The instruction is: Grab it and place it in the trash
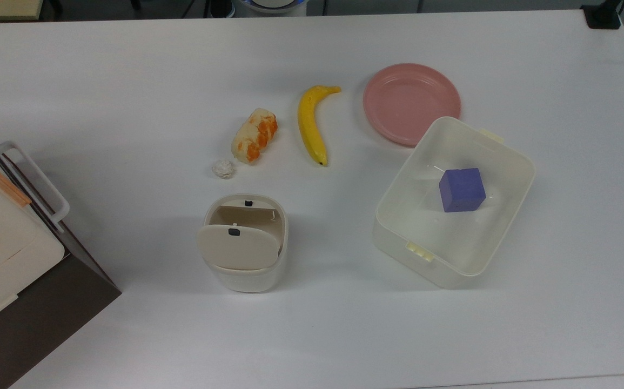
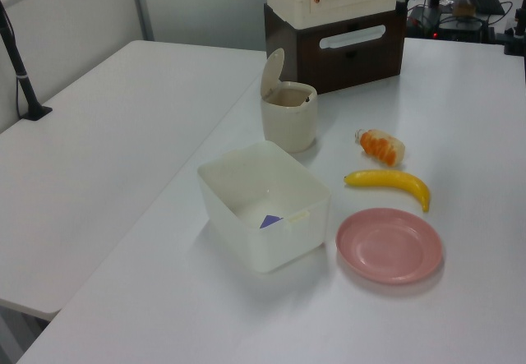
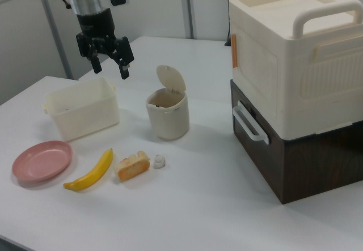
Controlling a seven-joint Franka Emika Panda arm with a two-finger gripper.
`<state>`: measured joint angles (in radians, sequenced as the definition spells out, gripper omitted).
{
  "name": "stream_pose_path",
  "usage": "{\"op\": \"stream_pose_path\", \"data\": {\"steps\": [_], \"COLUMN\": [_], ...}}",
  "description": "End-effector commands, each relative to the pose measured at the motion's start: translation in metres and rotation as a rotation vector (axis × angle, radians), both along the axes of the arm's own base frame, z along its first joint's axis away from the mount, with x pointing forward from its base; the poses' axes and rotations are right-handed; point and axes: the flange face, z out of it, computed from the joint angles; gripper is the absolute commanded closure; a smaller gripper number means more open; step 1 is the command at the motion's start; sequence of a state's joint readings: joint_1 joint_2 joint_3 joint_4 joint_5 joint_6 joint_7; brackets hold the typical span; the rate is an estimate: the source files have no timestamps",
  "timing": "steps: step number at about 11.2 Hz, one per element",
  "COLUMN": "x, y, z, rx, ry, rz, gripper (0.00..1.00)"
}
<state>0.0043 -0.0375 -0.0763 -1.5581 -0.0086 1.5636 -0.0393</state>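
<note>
Overhead, fingers (image 3: 109, 65) spread, holding nothing, paper ball (image 1: 223, 169) beside food piece (image 1: 254, 135), near bin (image 1: 245, 242).

Paper ball (image 1: 223, 168): crumpled white paper, rough and matt. Trash bin (image 1: 245, 243): smooth cream plastic, beige lid slightly satin. Tub (image 1: 454, 202): translucent white plastic, glossy inner walls with faint reflections. Cube (image 1: 462, 189) inside it: matt purple, looks like foam or plastic, cannot tell which. Plate (image 1: 412, 102): pink plastic, low sheen, ridged rim. Banana (image 1: 310, 123): smooth yellow skin, waxy shine. Food piece (image 1: 254, 135): lumpy white-and-orange surface, matt. Table (image 1: 128, 81): smooth white laminate, soft glare. Cabinet (image 3: 300, 149): dark wood-grain base, cream moulded plastic box (image 3: 289, 52) on top. Gripper (image 3: 108, 55): black matt plastic or metal fingers, open.
</note>
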Motion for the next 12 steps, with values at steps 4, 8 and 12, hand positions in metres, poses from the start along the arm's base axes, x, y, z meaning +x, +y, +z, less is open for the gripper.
{"op": "stream_pose_path", "data": {"steps": [4,8,12], "x": [-0.003,-0.002,0.020], "y": [0.001,0.000,0.005], "z": [-0.005,-0.008,-0.043], "rx": [-0.017,-0.029,-0.060], "ry": [0.021,0.027,0.082], "rz": [0.001,0.007,0.021], "gripper": [0.00,0.00,0.00]}}
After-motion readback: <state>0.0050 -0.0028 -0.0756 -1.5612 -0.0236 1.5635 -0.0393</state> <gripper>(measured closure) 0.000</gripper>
